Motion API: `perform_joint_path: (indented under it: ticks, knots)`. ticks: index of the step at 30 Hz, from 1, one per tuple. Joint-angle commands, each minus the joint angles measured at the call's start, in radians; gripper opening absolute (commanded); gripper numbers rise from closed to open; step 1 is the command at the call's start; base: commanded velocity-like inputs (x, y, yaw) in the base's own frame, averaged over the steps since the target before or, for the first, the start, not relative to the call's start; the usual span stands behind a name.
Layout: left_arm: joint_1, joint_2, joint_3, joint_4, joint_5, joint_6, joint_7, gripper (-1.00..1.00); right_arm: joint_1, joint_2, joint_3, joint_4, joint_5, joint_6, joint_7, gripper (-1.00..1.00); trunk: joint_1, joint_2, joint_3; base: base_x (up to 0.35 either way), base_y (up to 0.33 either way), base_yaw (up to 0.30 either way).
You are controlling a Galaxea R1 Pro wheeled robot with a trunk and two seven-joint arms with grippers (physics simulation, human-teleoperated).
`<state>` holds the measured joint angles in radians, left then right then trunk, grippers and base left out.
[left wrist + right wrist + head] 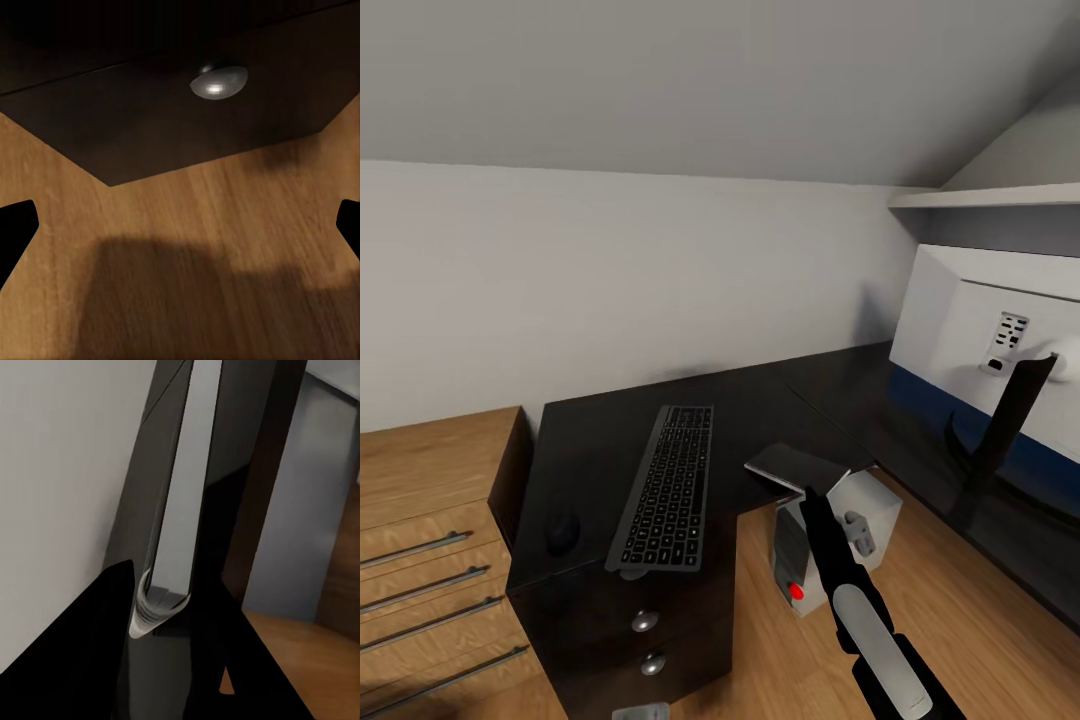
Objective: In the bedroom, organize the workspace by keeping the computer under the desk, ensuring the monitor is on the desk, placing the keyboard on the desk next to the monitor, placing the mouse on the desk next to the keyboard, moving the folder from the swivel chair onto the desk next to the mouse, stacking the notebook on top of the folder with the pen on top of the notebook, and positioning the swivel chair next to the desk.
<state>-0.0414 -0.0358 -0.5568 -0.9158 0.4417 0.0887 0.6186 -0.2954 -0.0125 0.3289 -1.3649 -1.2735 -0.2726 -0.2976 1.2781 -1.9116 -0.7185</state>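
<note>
So the keyboard [665,488] lies flat on the black desk [760,400], with the little black mouse [563,533] off to its side near the desk's front edge. The right gripper [807,495] is pinching a thin dark notebook [797,467] by its edge and holding it just at the inner corner of the desk, right above the grey computer [830,545] standing on the wood floor [980,620]. The monitor [1000,340] sits further along the desk. The left gripper [180,225] hangs over the floor by the drawer knob [218,80], jaws spread wide.
</note>
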Motion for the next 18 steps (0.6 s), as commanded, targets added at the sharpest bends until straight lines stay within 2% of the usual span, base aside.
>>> perform_joint_path:
  ticks: [1, 18]
  knots:
    - [-0.001, 0.001, -0.003, -0.001, 0.003, 0.005, 0.007, 1.0, -0.001, -0.002, 0.004, 0.039, -0.031, -0.011, -0.002, -1.0, 0.0, 0.0, -0.001, 0.0, 0.0, 0.0]
    - [-0.002, 0.001, -0.003, -0.001, 0.003, 0.005, 0.007, 1.0, -0.001, -0.001, 0.005, 0.028, -0.033, -0.017, 0.003, -1.0, 0.0, 0.0, -0.001, 0.0, 0.0, 0.0]
